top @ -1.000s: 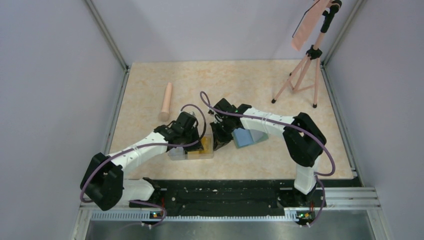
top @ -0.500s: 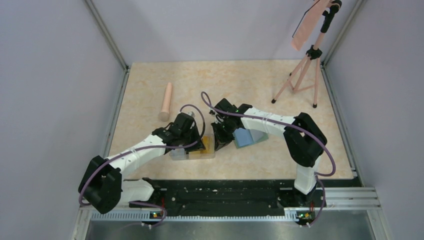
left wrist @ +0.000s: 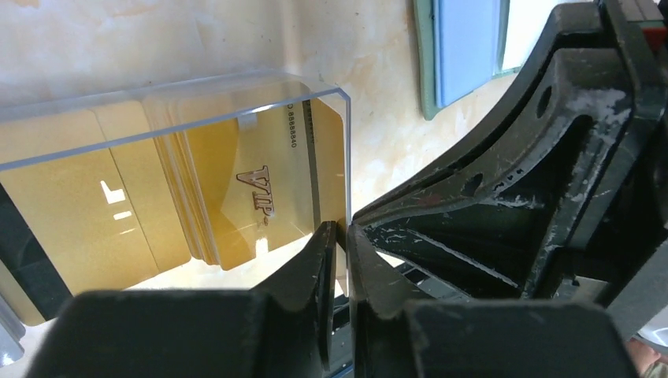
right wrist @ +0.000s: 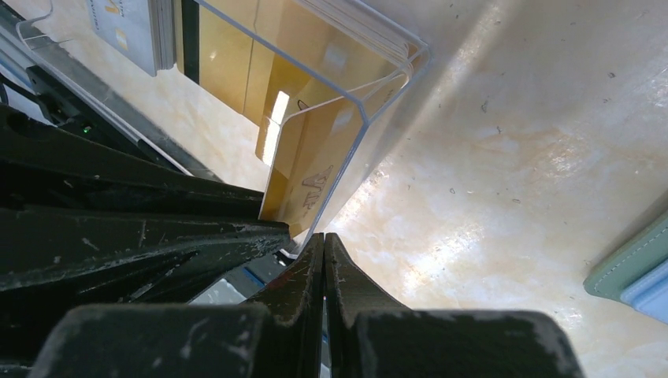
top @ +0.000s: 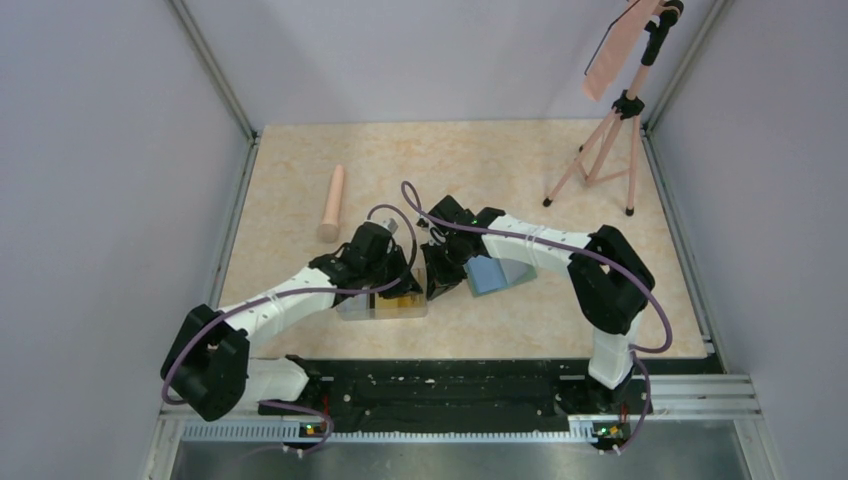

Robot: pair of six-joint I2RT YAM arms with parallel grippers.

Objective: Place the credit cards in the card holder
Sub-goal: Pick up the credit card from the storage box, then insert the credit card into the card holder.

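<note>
**Left claw pinching a gold card at the box, right claw shut and empty**

From my seat, the left claw (left wrist: 340, 236) has its jaws drawn almost together on the edge of the VIP card (left wrist: 268, 197), a gold card printed with raised lettering and a dark stripe. That card stands tilted at the end of the clear box (left wrist: 157, 94), its lower corner running down into the narrow gap between the jaws.

More gold cards (left wrist: 79, 205) lie stacked inside the box behind it. Through the right wrist camera I also see a few pale cards (right wrist: 130, 27) at the far end of the box.

The right claw (right wrist: 324, 244) is fully closed with nothing between its jaws. Its tips sit low, just beside the corner of the box and close to the left claw.

The card holder (top: 495, 272) lies open on the table (top: 480, 170), just to the right of the box, showing a pale blue page inside its green cover. The right arm crosses above part of it. I cannot tell whether any card is in it yet.

Farther back on the table lies a pink cylinder (top: 333, 203), well apart from the box. A pink tripod (top: 605, 150) stands in the far right corner.
</note>
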